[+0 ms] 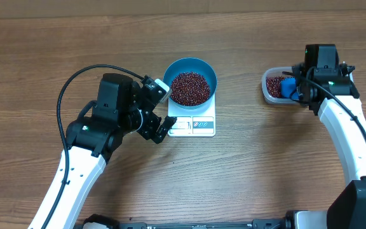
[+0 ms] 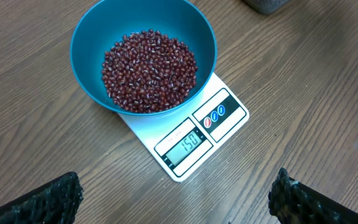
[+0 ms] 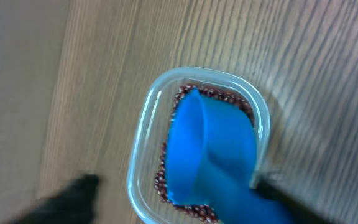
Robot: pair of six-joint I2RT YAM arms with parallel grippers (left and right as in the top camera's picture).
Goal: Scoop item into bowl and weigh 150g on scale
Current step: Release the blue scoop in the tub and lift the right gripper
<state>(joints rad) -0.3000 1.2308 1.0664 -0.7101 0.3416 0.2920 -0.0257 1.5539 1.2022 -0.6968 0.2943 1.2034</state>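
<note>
Teal bowl (image 1: 206, 70) of red-brown beans (image 1: 190, 88) on white scale (image 1: 199, 126) at centre, left gripper (image 1: 162, 110) spread wide just left of it, blue scoop (image 3: 210, 149) lying in clear tub (image 3: 143, 124) far right, right gripper (image 3: 173, 196) above it, fingers parted.

Brown wood-grain tabletop (image 1: 246, 184). Lying directly on it: small white scale (image 1: 199, 126) near the middle, display panel on its near edge; clear plastic tub (image 1: 265, 89) well apart to the right, slightly farther back.
</note>
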